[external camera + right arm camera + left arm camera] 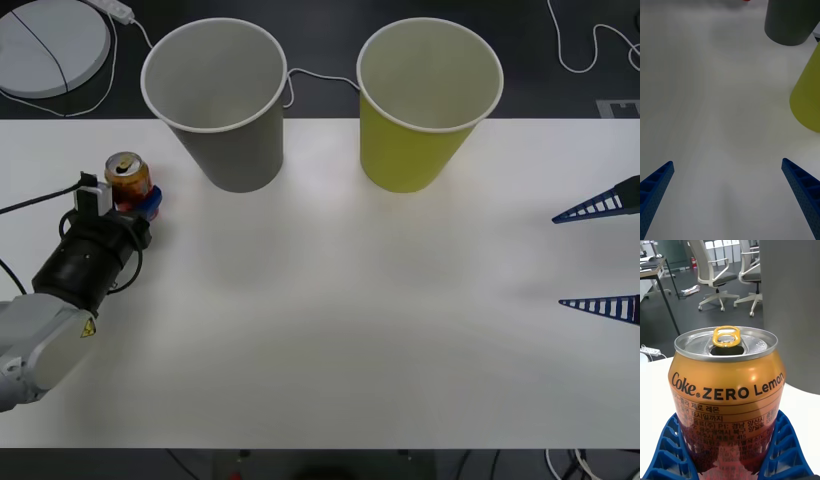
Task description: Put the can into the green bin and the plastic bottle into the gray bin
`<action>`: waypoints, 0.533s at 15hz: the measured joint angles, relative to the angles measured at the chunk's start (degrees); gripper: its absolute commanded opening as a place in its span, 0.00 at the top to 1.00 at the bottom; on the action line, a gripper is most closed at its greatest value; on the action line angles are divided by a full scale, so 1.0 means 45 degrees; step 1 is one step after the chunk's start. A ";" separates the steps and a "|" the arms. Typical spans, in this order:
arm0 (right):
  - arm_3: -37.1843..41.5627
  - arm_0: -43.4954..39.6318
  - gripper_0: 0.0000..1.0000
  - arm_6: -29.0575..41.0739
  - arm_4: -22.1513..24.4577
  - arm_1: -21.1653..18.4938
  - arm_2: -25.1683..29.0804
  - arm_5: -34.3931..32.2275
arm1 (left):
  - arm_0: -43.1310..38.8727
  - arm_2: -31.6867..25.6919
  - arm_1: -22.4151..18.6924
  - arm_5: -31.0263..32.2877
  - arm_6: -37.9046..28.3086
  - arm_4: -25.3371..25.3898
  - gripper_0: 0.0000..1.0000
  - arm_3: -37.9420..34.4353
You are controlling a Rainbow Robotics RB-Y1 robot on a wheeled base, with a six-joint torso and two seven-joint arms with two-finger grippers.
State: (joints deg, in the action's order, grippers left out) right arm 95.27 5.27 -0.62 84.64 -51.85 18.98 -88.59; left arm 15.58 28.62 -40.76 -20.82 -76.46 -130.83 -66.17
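One can (126, 178) sits clamped in the left tool (140, 203); two bins, the gray bin (215, 100) and the green bin (425, 105), stand beyond it. The right tool (612, 255) gapes wide.

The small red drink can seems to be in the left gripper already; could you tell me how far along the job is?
Nothing is binned yet. In hand: the left gripper is shut on the small red drink can, upright at the table's left side, beside the large gray paper-cup-shaped bin. Left to do: carry it past the gray bin to the large yellow-green bin. The right gripper waits open at the table's right edge.
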 measured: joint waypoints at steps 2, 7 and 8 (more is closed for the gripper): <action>0.0000 0.0000 0.00 0.0000 0.0000 0.0000 0.0000 0.0000 | -0.0883 -0.1034 -0.0450 0.1419 0.0353 0.0025 1.00 -0.1532; 0.0000 0.0000 0.00 0.0000 0.0001 0.0000 0.0000 0.0000 | -0.3562 -0.4677 -0.0572 0.6022 0.1828 0.0054 1.00 -0.5958; 0.0000 0.0000 0.00 0.0000 0.0001 0.0000 0.0000 0.0000 | -0.3783 -0.5098 -0.0572 0.6717 0.2037 0.0079 1.00 -0.6469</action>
State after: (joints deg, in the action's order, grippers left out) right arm 95.28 5.27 -0.62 84.64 -51.86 18.98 -88.59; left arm -1.44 5.68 -43.33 9.41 -67.29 -130.48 -95.28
